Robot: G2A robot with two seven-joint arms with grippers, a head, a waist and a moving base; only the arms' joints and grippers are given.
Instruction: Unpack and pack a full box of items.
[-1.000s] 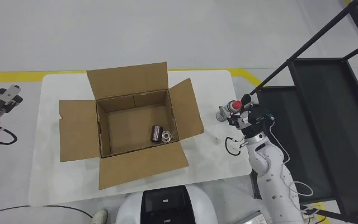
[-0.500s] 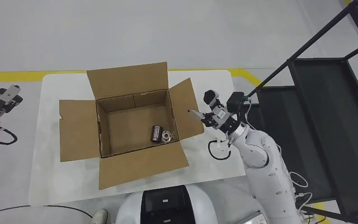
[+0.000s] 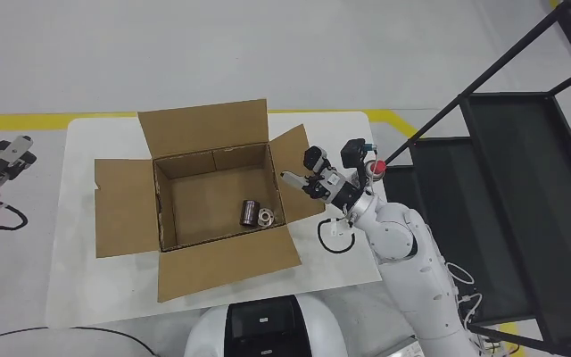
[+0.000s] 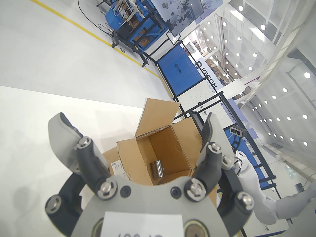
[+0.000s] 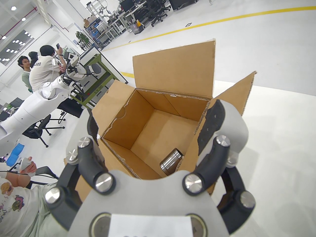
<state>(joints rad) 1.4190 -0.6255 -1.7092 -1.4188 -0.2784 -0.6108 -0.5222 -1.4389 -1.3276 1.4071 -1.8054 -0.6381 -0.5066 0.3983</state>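
On the white worktop [image 3: 348, 134] the cardboard box [image 3: 205, 129] stands with flaps spread, one metal canister [image 3: 250, 212] lying on its side on the box floor, near the wall by my right arm. My right pincer [image 3: 300, 170] hovers wide open and empty above that side's flap; my left pincer [image 4: 135, 119], equally open and empty, hangs well apart. The canister looks heavy, hard and slick, apt to roll, so I'd clamp across its body at mid-length.

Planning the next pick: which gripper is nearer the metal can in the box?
Right. The right gripper hovers over the box flap beside the can; the left gripper sits past the table's opposite edge.
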